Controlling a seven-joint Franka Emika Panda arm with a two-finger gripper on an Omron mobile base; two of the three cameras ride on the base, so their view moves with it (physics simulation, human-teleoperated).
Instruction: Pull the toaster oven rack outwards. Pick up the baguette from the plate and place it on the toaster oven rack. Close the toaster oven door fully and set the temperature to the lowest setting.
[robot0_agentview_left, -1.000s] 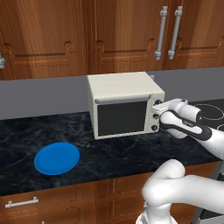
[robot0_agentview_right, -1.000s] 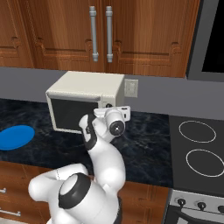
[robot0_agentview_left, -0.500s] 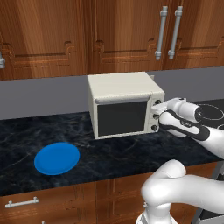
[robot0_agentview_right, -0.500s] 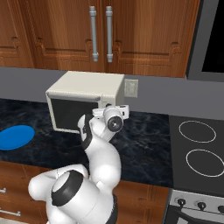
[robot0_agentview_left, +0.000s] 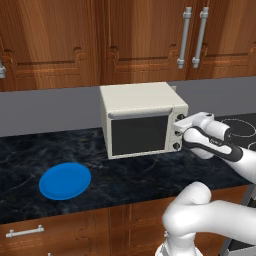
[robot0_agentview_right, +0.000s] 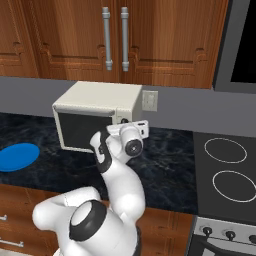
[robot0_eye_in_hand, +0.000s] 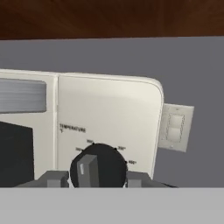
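Toaster oven (robot0_agentview_left: 142, 119): one cream-white box, stood on the dark marbled counter (robot0_agentview_left: 125, 170) against the grey back wall, below the wooden wall cabinets (robot0_agentview_left: 125, 40). Toaster oven door (robot0_agentview_left: 140, 134): shut flush to the front, dark glass pane, pale bar handle along its top edge. Control panel, right front: small round knobs in a column; the top one, a dark temperature knob (robot0_eye_in_hand: 98, 166) with a raised grey grip, sat under the word "TEMPERATURE" and a ring of printed degree marks too small to read. Gripper (robot0_eye_in_hand: 92, 178): at the panel, one fingertip (robot0_eye_in_hand: 53, 178) to each side of that knob, jaws narrowed close about it and apparently pinching it, though actual contact could not be made out for certain; in the left base view the hand (robot0_agentview_left: 186, 131) met the upper part of the panel, the white arm reaching in from the right. Plate (robot0_agentview_left: 65, 180): flat, round, bright blue, bare on top, on the counter well to the left of the oven and nearer the front edge; in the right base view it lay at the far left margin (robot0_agentview_right: 17, 156). Wall outlet (robot0_agentview_right: 149, 100): pale plate on the back wall just right of the oven. Stove top (robot0_agentview_right: 227, 170): black, ringed burners, on the right, apart from the oven. Drawer fronts with metal pulls ran below the counter.
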